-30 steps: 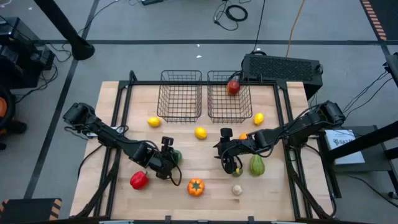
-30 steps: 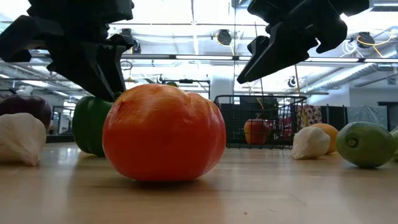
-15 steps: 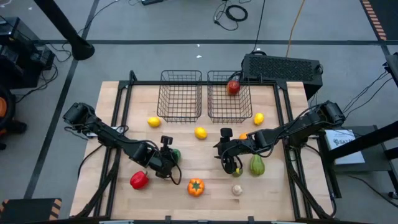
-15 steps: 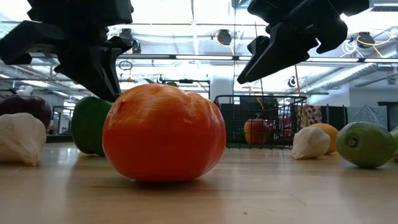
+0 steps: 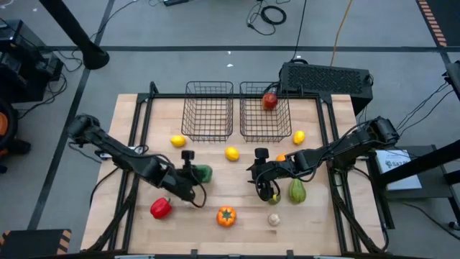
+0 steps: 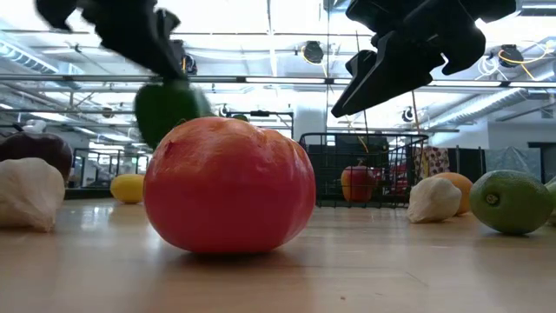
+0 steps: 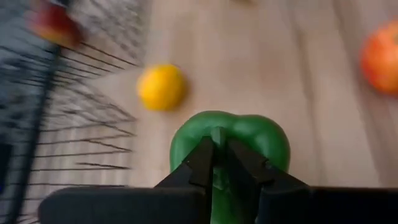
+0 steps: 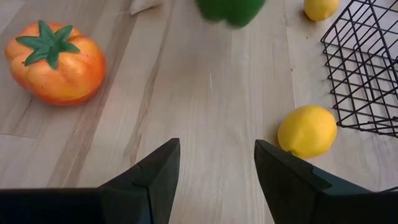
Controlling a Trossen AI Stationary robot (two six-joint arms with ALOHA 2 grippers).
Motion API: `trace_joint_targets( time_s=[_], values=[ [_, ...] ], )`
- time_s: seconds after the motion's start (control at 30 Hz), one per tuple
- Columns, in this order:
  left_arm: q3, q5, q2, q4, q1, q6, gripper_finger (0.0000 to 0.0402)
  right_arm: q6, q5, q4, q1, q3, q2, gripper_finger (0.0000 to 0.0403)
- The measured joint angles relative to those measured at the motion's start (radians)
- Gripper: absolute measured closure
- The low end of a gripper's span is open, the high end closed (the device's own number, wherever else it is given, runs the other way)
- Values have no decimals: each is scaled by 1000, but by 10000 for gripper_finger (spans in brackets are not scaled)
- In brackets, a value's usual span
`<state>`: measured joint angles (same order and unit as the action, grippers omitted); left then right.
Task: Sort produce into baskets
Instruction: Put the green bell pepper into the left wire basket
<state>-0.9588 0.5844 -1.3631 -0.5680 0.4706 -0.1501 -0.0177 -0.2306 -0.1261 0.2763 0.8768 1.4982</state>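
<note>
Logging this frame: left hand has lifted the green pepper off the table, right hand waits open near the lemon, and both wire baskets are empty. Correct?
One slip: the baskets are not both empty. The high view shows a red apple in the right basket; only the left basket is empty. The left hand does hold the green pepper aloft, and the right hand is open near the lemon.

No text, label, brand, number or sign can be read in any of the views. A white sheet beside the table's right edge in the high view carries dark print, but it is too small to make out.
</note>
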Motion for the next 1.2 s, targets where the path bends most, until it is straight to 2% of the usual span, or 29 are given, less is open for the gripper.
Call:
trace_joint_targets(
  time_s=[0.1, 0.27, 0.43, 0.57, 0.7, 0.83, 1.0, 1.2],
  values=[
    [-8, 105, 103, 3, -4, 3, 364, 0, 0, -2, 0, 0, 0, 204],
    [-14, 223, 307, 52, -36, 31, 364, 0, -2, -6, 0, 0, 0, 204],
    [-16, 219, 483, 141, -81, 178, 364, 1, -5, -6, 0, 0, 0, 204],
    [-16, 217, 557, 238, -141, 295, 364, 2, -5, -6, 0, 0, 0, 204],
    [-16, 187, 566, 264, -216, 351, 364, 5, -5, -5, 0, 0, 0, 204],
    [0, 177, 512, 288, -337, 367, 364, 26, -4, 9, -5, 0, 0, 204],
    [41, -31, 409, 291, -506, 359, 364, 56, 0, 71, -9, 18, 0, 204],
    [101, -107, 297, 290, -691, 309, 364, 63, 8, 29, 3, 98, -1, 204]
  ],
)
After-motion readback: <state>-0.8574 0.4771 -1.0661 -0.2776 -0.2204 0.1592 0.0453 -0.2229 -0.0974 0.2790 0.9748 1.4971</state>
